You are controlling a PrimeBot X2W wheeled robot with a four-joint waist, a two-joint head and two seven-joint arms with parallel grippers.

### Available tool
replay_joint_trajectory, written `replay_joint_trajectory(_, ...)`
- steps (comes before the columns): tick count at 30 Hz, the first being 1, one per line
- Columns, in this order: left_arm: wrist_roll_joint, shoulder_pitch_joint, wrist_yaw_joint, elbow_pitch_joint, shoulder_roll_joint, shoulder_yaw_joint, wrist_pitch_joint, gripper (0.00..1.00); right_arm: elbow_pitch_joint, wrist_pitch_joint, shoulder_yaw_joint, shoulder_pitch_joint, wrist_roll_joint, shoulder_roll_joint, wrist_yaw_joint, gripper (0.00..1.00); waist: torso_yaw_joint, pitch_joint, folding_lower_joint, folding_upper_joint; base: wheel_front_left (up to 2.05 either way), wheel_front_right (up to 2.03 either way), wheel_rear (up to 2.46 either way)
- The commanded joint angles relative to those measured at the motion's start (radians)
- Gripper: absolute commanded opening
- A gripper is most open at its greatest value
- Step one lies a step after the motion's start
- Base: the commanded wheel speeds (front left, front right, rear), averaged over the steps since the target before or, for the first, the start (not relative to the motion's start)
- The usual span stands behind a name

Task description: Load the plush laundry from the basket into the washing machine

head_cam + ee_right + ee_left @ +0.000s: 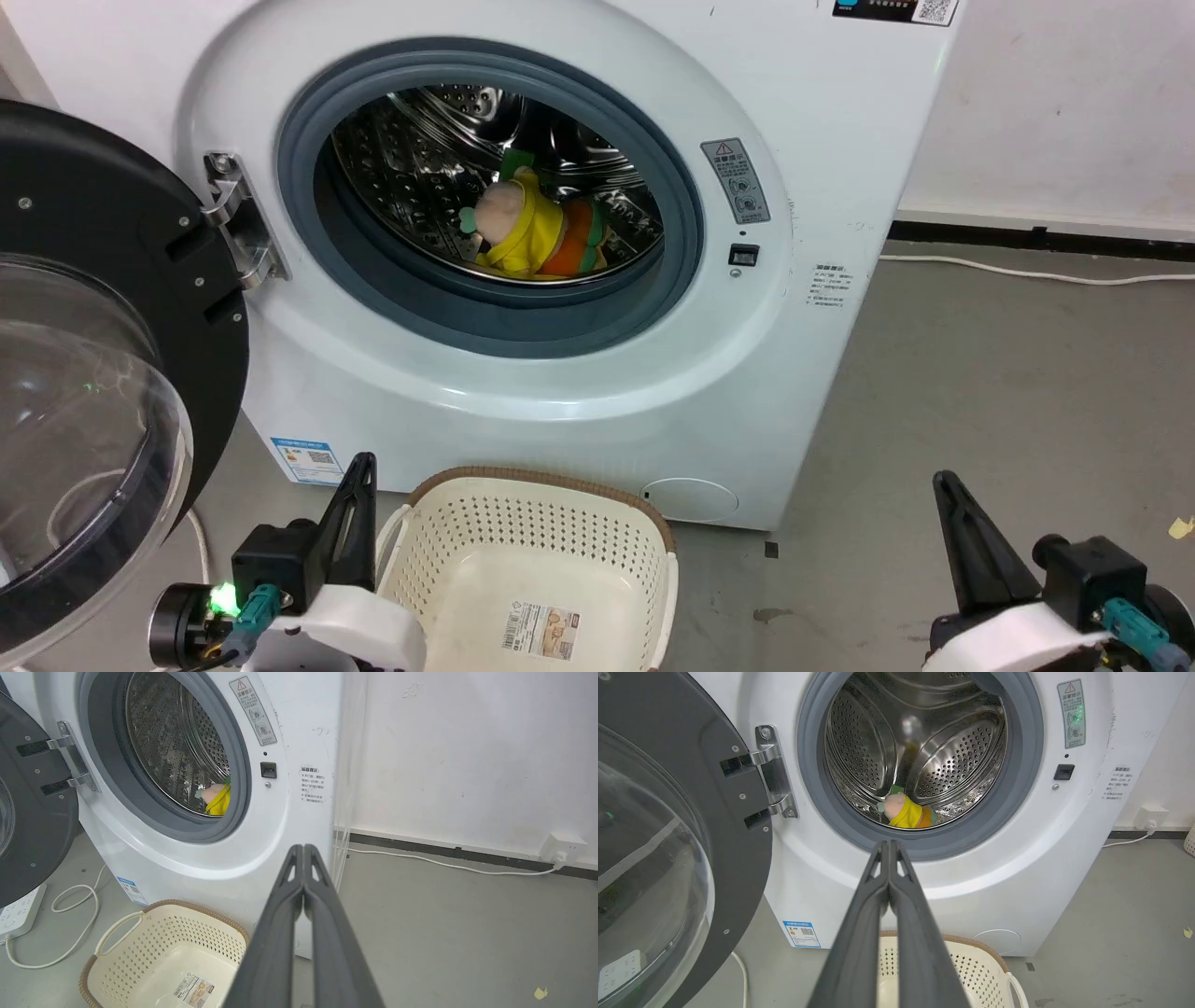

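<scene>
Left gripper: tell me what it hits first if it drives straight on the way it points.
Probably the washing machine, at its grey gasket below the opening: the left gripper, jaws shut, lines up with it. Depth is unclear.

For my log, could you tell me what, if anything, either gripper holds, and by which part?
Nothing is held: the left gripper and right gripper are both shut and empty; the plush laundry lies in the drum.

Markings: washing machine (560, 401), basket (523, 478)
Machine front: warning-triangle sticker (736, 180), QR-code label (894, 9), blue sticker (306, 460). Basket bottom: barcode sticker (543, 630). Fine print unreadable.
</scene>
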Motion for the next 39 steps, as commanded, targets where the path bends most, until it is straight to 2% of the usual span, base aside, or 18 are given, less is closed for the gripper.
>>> replay_joint_trajectory(1, 0.011, 0.013, 0.006, -0.009, -0.007, 0.005, 0.006, 0.0, -0.007, 0.006, 0.003, -0.021, -0.009, -0.001, 0.0, 0.0, -0.001, 0.0, 0.0, 0.0, 0.0, 0.0, 0.0)
replay_joint_trajectory(39, 0.071, 0.02, 0.009, -0.048, -0.045, 0.04, 0.083, 0.0, -0.015, 0.084, 0.012, -0.04, -0.057, -0.001, -0.001, 0.0, -0.032, -0.006, 0.0, 0.0, 0.0, 0.0, 0.0)
